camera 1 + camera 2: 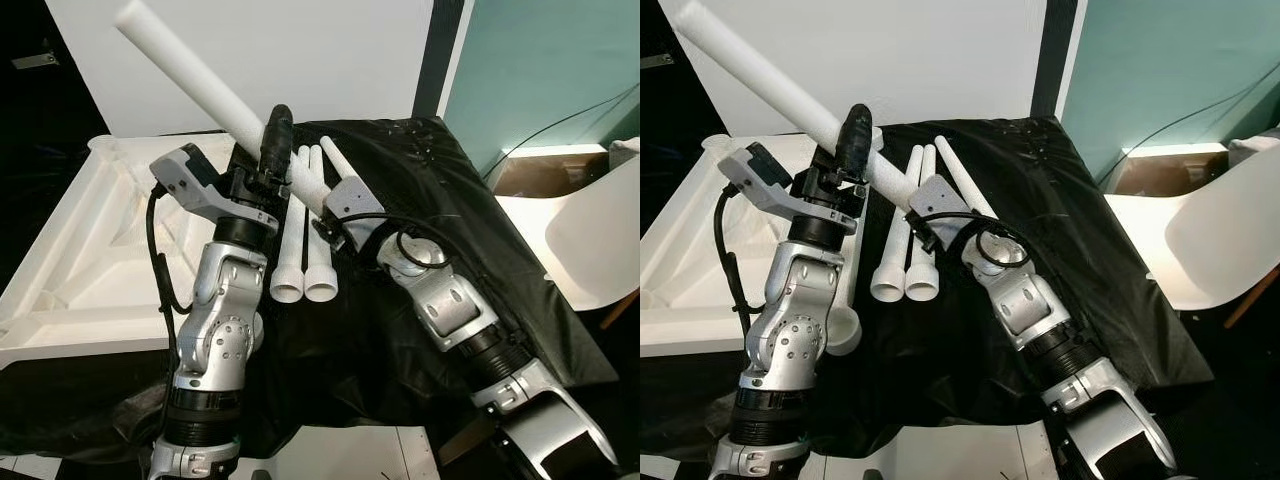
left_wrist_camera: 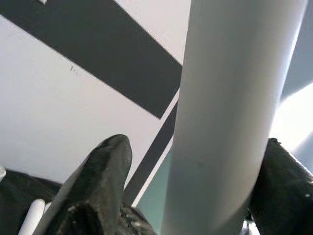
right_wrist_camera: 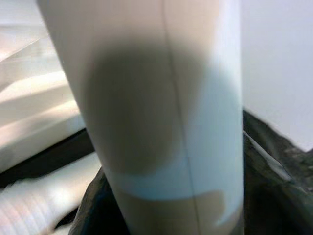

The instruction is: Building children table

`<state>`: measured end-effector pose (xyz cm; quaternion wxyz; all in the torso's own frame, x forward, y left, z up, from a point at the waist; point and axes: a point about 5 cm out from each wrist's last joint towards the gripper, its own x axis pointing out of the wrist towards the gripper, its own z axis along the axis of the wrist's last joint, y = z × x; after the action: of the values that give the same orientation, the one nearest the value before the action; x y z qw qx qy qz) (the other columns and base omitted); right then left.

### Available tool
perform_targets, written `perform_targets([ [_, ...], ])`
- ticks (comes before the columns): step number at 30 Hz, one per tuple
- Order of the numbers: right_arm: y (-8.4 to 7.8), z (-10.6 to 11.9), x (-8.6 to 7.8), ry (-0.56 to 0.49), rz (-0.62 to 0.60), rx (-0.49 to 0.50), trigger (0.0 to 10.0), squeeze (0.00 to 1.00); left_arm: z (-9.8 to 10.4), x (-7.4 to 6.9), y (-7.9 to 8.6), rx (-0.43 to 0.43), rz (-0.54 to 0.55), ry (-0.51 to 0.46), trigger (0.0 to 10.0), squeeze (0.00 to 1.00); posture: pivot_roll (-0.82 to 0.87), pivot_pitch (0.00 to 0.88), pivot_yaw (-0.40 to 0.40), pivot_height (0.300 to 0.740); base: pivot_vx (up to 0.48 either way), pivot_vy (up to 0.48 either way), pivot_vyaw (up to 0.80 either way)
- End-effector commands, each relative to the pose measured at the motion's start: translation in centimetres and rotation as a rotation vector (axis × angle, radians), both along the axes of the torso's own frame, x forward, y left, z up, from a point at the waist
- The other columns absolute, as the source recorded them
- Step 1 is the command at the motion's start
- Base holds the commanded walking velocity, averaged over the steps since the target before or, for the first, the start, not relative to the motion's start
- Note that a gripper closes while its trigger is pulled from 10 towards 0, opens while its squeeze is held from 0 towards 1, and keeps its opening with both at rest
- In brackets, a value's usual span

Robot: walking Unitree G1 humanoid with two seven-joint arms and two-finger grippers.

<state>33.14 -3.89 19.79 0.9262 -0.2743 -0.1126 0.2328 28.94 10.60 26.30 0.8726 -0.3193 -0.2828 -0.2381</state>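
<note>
Head views: both arms are at one white table leg [image 1: 190,72] raised slantwise above the black cloth [image 1: 420,180], the left gripper [image 1: 277,135] open around its middle and the right gripper [image 1: 318,205] at its lower end, probably to steer it toward the upturned white tabletop [image 1: 70,250]; spare legs [image 1: 305,240] lie between the arms. Left wrist view: black fingers [image 2: 98,186] flank the leg, open around it. Right wrist view: the leg looms close, and whether this gripper is clamped cannot be told.

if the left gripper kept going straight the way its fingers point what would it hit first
Probably nothing nearby. The left gripper, open around the raised white table leg, points up and away over the black cloth. The left wrist view looks past the fingers to a white wall panel; how far off it is, I cannot tell.
</note>
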Motion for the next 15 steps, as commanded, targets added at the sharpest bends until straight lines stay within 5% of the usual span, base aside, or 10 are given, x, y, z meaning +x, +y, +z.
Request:
perform_targets([
  [1,-0.1,0.0,0.0,-0.041,-0.030,0.011,0.0,0.00,0.4,-0.2,-0.1,0.015,-0.020,-0.043,10.0,0.00,-0.02,0.000,0.037,0.740,0.000,0.000,0.00],
  [3,-0.1,-1.4,-0.1,-0.196,-0.170,0.004,0.0,0.00,0.5,-0.1,-0.1,0.017,-0.024,-0.046,10.0,0.00,-0.02,0.000,0.038,0.740,0.000,0.000,0.00],
  [10,-0.4,-2.7,0.6,-0.226,-0.275,-0.012,0.0,0.00,0.4,-0.1,-0.1,0.022,-0.024,-0.045,10.0,0.00,-0.01,0.000,0.037,0.740,0.000,0.000,0.00],
  [15,1.1,-3.5,0.2,-0.280,-0.250,-0.058,0.0,0.00,0.3,-0.1,-0.2,0.033,-0.024,-0.041,10.0,0.00,0.00,0.000,0.035,0.740,0.000,0.000,0.00],
])
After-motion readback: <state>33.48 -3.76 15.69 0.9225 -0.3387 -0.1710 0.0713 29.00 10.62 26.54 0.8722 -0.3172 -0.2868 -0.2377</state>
